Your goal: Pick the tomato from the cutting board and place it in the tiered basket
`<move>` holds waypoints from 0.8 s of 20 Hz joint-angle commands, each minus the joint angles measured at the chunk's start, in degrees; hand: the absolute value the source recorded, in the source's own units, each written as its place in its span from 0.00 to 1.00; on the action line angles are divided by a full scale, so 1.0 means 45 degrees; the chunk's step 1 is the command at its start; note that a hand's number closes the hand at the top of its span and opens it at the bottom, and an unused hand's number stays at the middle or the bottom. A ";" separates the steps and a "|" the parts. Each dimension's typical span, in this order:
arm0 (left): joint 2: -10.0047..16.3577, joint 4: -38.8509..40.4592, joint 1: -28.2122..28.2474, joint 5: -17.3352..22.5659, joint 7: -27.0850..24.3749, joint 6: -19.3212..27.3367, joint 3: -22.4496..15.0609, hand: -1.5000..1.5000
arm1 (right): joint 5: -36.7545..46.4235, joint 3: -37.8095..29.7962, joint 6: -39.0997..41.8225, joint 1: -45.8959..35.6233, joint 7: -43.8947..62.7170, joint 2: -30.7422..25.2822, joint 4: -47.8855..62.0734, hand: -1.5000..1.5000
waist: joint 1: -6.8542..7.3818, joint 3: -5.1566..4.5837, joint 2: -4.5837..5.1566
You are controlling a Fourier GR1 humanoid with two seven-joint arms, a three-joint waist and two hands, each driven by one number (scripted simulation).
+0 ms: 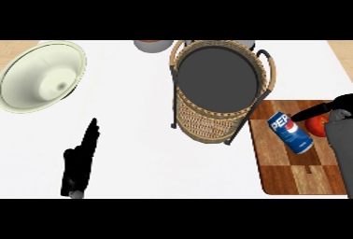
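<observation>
Hovering right hand [339, 103] over round red tomato [316, 125] on brown wooden cutting board [296, 177]; hand released, outstretched, grasping nothing. Tomato lies just below my palm, right of blue soda can [290, 133]. Left hand [81, 158] open, well apart.

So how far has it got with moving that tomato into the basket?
Nothing done yet: the tomato lies on the cutting board, beside a soda can. In hand: the right hand is over the tomato; whether it grips it, I cannot tell. Left: lifting it and placing it in the basket, whose top tier looks empty. The left hand rests open at lower left.
</observation>
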 commanded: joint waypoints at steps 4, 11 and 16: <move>0.0105 -0.0737 0.0310 -0.0007 0.0632 0.0007 0.0102 0.50 | -0.0078 -0.0769 0.0763 -0.0221 0.2347 0.0307 0.0679 0.00 | -0.0047 -0.0026 0.0002; -0.0154 0.0280 -0.0219 0.0032 0.0313 -0.0314 0.0513 0.50 | 0.0086 -0.1443 0.0372 -0.0021 0.1547 0.0814 0.1296 0.00 | -0.0093 -0.0025 0.0034; -0.0274 -0.0205 0.0227 -0.0609 0.0383 -0.0127 0.0066 0.50 | 0.0371 -0.1733 0.0063 -0.0281 0.1432 0.1071 0.1592 0.00 | -0.0031 -0.0021 0.0029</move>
